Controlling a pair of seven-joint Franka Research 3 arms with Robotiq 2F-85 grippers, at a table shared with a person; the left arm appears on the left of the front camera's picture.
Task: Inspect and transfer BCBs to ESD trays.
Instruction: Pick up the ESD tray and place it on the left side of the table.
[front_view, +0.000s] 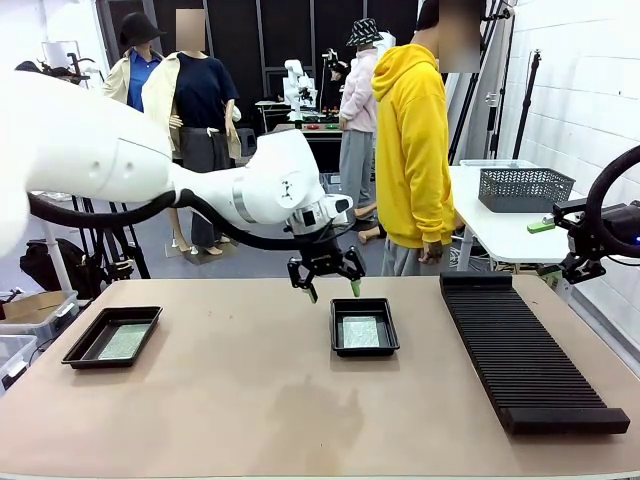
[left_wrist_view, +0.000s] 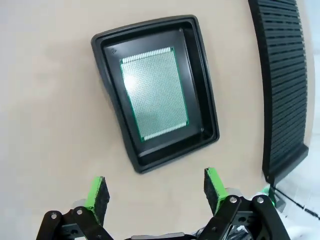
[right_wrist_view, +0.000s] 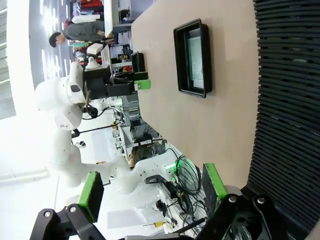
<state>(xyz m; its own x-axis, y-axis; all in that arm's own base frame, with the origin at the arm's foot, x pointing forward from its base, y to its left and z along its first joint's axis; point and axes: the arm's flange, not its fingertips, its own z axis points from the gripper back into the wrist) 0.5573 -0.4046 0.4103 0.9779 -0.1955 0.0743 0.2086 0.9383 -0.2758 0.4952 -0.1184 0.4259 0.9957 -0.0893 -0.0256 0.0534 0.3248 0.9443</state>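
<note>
You've got two BCBs, each lying flat inside its own ESD tray. The centre board sits in the centre tray mid-table; the wrist view shows it as a green perforated board lying inside the tray's raised rim, a bit smaller than the floor. The second board lies in the left tray, near the table's left edge, well apart from the first.

Your left gripper hangs well above the table on the near side of the centre tray, fingers pointing down, jaws spread wide with nothing between them. Its green pads stand apart over bare table beside the tray, touching nothing. The left arm reaches in from the left and crosses to the middle, wrist bent downward.

Your right gripper is pulled back off the table's right side, jaws wide apart, empty, lying roughly level across the table. The right arm is at the right edge, above the table.

The long black ribbed rack lies right of the centre tray. A grey mesh basket sits on the white table behind. A person in a yellow hoodie stands at the far side, hand hanging down.
</note>
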